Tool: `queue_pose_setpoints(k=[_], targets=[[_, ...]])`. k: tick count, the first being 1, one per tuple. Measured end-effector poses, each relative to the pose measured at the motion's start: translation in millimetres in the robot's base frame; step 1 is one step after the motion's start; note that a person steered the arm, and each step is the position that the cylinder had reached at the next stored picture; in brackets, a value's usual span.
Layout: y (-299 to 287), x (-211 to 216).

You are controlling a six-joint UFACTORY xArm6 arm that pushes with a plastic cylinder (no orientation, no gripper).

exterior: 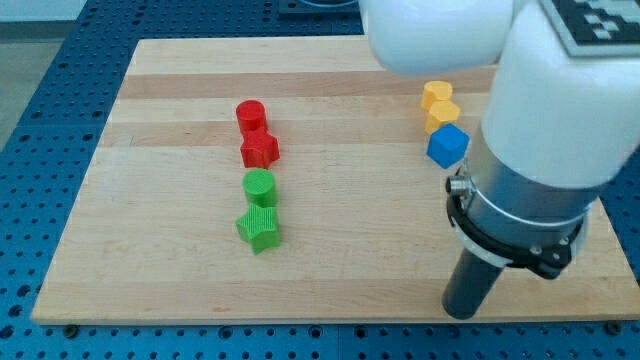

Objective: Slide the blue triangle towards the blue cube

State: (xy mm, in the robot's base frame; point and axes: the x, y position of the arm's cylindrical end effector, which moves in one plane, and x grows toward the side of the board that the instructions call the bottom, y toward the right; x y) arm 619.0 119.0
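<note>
The blue cube [448,146] sits at the board's right side, just below two yellow blocks. The blue triangle does not show; the arm's wide body covers the lower right part of the board. My tip [462,314] is near the board's bottom edge, well below the blue cube and slightly to its right. The tip touches no block that I can see.
Two yellow blocks [436,95] [441,117] stand stacked in a line above the blue cube. A red cylinder [250,114] and a red star-like block [259,150] sit at centre left. A green cylinder [259,186] and a green star [259,229] sit below them.
</note>
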Motion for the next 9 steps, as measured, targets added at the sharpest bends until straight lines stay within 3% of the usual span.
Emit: queue_pose_setpoints(k=[2, 3, 4, 8, 9], targets=[[0, -1], [16, -40], [39, -49], [102, -54], [90, -87]])
